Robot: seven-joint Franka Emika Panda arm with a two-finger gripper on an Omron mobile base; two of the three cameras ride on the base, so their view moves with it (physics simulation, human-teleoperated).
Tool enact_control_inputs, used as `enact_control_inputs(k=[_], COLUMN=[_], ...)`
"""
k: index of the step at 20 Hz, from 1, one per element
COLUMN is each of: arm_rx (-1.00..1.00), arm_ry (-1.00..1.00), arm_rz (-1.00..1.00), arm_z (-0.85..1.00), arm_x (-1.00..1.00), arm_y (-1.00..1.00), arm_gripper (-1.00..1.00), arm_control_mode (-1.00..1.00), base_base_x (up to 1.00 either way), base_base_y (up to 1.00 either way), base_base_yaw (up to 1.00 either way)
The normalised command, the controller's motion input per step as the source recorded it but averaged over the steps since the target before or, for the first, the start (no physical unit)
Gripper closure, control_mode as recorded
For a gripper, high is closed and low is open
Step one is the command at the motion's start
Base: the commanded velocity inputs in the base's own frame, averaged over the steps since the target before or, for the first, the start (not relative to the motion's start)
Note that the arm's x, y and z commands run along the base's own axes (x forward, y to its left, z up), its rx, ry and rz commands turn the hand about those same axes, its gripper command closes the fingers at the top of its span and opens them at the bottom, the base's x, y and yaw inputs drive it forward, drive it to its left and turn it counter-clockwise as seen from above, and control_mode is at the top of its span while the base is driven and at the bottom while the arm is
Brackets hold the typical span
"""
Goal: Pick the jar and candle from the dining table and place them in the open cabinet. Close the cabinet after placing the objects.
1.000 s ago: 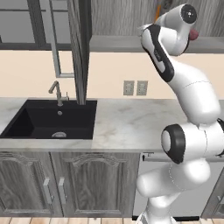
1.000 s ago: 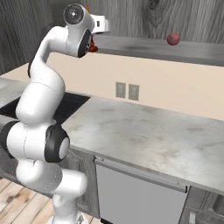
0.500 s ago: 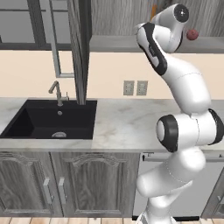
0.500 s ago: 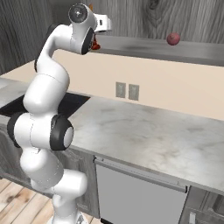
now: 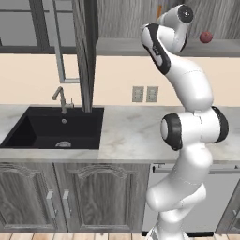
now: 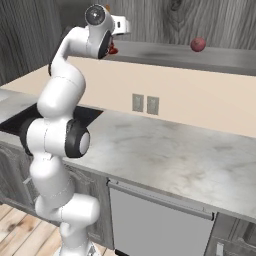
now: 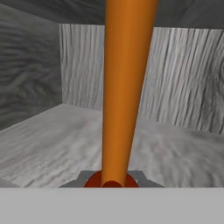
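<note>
A marble desk (image 5: 126,133) is seen running along a beige wall, with a black sink (image 5: 51,131) and a faucet (image 5: 60,97) set into it at the left of the left base view. A double outlet (image 5: 144,93) is mounted on the wall above the desk. Arched-panel base cabinets (image 5: 70,197) are seen below the sink, and a plain grey appliance front (image 6: 155,225) is set under the desk further right. A wooden floor (image 6: 10,225) is visible beneath.

Above the wall, the open cabinet (image 6: 200,22) is shown with a grey wood-grain back and a grey shelf (image 6: 170,52). Its door (image 5: 86,51) stands open edge-on above the sink's right side. A small red ball (image 6: 198,44) rests on the shelf, well apart from the arm, with bare shelf between them.

The arm is raised to shelf height, and the claw (image 6: 111,47) is held over the front edge of the shelf near its left end. The claw is clenched on the candle (image 7: 124,87), whose orange taper is seen upright in the hand view, rising from a dark red holder (image 7: 111,180) at the bottom. In that view, open shelf surface lies ahead and to both sides, bounded by the cabinet's back and side walls. Whether the holder touches the shelf cannot be told
</note>
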Motion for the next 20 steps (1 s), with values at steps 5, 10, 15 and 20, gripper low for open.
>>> enact_control_inputs(k=[5,10,15,20], arm_rx=[-0.01,-0.02,0.0,0.0], arm_ry=[0.0,0.0,0.0,0.0], arm_rz=[0.0,0.0,0.0,0.0], arm_z=[-0.08,-0.35,-0.26,-0.03], arm_x=[0.24,0.14,0.16,0.31], arm_y=[0.0,0.0,0.0,0.0], arm_gripper=[1.0,1.0,1.0,1.0], arm_control_mode=[-1.0,-1.0,-1.0,-1.0], base_base_x=[0.0,0.0,0.0,0.0], base_base_y=[0.0,0.0,0.0,0.0], base_base_yaw=[0.0,0.0,0.0,0.0])
